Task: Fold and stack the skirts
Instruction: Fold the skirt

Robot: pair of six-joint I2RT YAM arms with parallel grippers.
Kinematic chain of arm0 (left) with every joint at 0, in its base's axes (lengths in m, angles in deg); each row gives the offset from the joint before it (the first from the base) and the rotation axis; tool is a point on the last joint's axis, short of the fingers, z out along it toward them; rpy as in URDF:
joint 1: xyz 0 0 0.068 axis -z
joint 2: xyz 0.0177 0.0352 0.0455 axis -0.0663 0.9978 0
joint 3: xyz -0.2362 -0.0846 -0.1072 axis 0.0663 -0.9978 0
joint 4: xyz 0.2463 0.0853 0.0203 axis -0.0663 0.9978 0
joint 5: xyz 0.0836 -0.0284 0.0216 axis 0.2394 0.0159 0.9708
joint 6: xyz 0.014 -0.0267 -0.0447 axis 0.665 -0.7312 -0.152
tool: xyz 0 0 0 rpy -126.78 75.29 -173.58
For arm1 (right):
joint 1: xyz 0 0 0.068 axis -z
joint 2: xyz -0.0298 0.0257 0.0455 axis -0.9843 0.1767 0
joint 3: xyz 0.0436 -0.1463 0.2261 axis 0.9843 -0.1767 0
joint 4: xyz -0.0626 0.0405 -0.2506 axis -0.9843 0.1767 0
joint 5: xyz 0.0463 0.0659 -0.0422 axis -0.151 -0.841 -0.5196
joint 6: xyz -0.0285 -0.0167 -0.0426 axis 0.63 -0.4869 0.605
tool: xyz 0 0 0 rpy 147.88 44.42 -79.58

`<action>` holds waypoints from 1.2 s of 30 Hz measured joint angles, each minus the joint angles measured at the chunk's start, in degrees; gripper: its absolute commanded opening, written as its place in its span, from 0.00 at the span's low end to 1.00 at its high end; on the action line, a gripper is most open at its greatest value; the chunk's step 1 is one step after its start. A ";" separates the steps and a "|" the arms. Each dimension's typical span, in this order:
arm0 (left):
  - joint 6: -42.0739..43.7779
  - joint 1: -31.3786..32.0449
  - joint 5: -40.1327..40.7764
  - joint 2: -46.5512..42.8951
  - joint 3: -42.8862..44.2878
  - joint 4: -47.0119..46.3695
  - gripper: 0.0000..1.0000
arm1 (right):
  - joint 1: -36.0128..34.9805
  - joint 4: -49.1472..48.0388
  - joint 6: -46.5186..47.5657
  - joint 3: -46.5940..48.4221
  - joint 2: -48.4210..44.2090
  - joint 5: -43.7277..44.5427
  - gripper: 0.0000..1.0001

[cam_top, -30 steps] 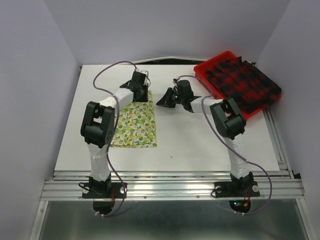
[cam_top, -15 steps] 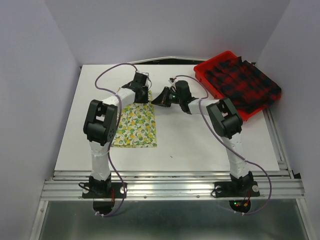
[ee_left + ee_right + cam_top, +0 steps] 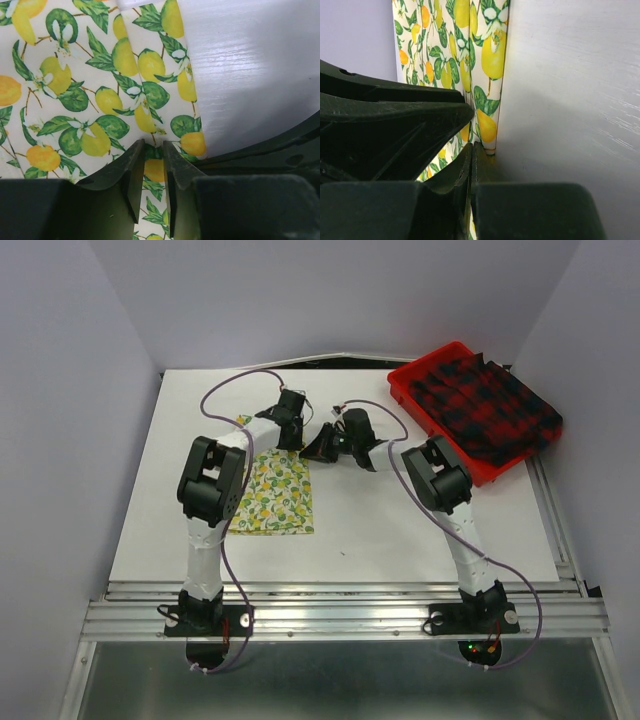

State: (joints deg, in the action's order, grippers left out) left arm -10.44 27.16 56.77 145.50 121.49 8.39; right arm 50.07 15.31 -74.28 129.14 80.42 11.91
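The cream-yellow lemon-print skirt (image 3: 270, 495) lies folded flat left of the table's middle. My left gripper (image 3: 291, 434) stands over its far right part. In the left wrist view its jaws (image 3: 154, 146) are a narrow gap apart, with the flat lemon skirt (image 3: 100, 75) showing through the gap. My right gripper (image 3: 314, 448) sits at the skirt's far right corner. In the right wrist view it (image 3: 472, 146) is shut on the edge of the lemon skirt (image 3: 485, 55). The red-and-black plaid skirt (image 3: 490, 405) lies bunched in the red tray (image 3: 405, 374).
The red tray sits at the table's far right corner, and the plaid skirt spills over its right rim. Purple cables loop above both forearms. Grey walls close in the back and sides. A metal rail (image 3: 340, 615) runs along the near edge.
My right gripper has moved left to the lemon skirt's far right corner and closed there. The left gripper has shifted slightly right over the same corner.
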 measured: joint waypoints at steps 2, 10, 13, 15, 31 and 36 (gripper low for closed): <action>0.04 0.24 0.96 0.31 0.24 0.00 0.24 | 0.00 0.37 0.15 0.15 0.00 0.24 0.01; 0.04 0.28 2.12 0.39 0.31 0.00 0.02 | 0.00 0.66 0.55 0.17 -0.02 1.22 0.01; 0.26 0.31 2.10 0.39 0.31 -0.02 0.00 | 0.00 0.68 0.79 0.17 -0.02 1.40 0.01; 0.26 0.31 1.90 0.35 0.31 0.00 0.00 | 0.00 0.70 0.81 0.17 0.00 1.51 0.01; 0.26 2.10 -1.42 -2.10 -0.52 0.22 0.00 | -0.24 0.70 0.83 0.17 -0.02 1.79 0.01; 0.26 2.40 -1.57 -2.10 -0.52 0.26 0.00 | -0.24 0.70 0.83 0.15 -0.02 1.79 0.01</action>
State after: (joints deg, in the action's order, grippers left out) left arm -10.18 29.56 55.20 143.40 120.96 8.65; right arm 49.82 16.01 -73.44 129.29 80.40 13.70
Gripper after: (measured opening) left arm 0.047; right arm 0.022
